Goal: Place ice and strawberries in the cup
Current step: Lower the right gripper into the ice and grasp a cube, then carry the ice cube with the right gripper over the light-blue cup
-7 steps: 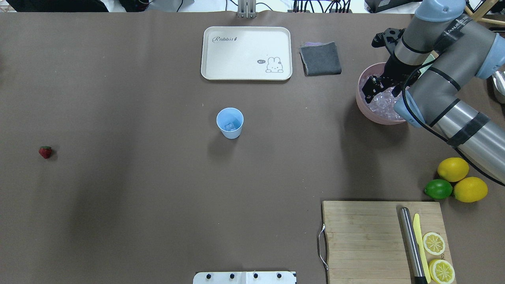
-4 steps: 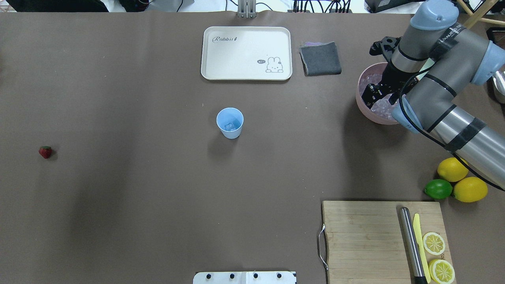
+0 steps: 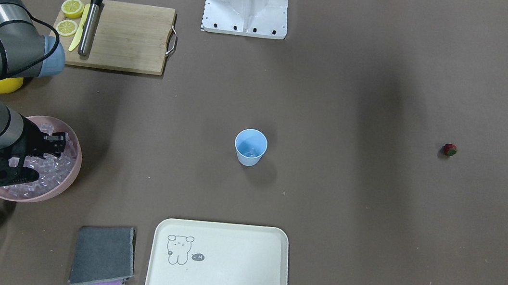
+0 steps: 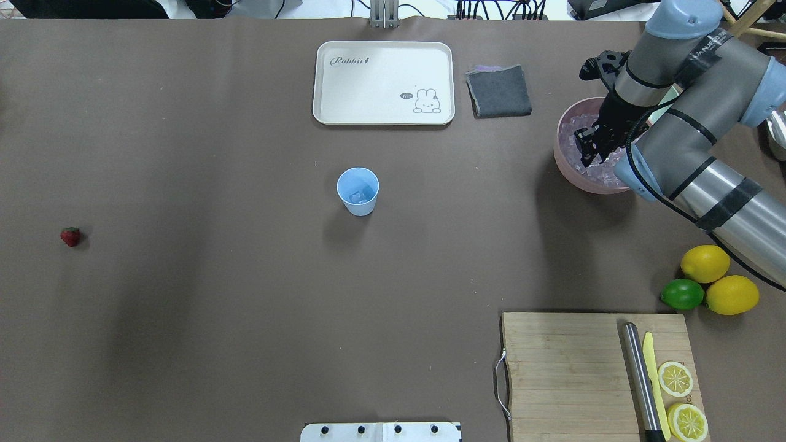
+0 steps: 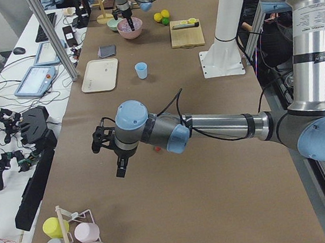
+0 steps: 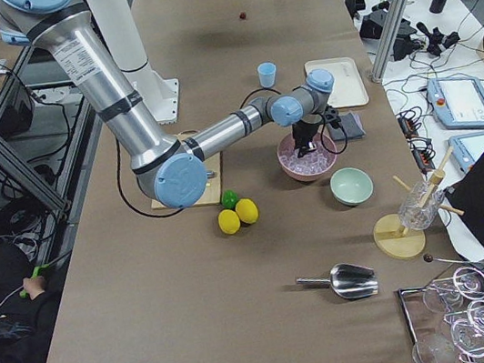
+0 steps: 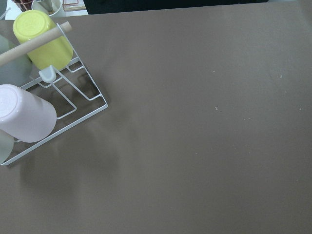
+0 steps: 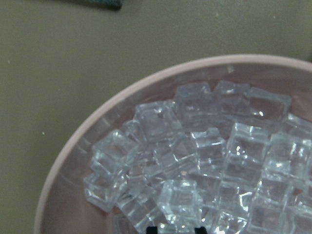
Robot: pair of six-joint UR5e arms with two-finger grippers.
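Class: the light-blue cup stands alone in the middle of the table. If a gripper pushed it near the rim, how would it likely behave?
The cup stands upright and tapers to a narrow base, so a push high up would probably tip it. It seems to hold only a little ice, so it is likely light and may slide across the table.

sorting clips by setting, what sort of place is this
Most likely a robotics lab staged as a drink counter: a robot arm mounted at a covered table, tablets on a side bench, and props such as a bowl of ice and a cutting board.
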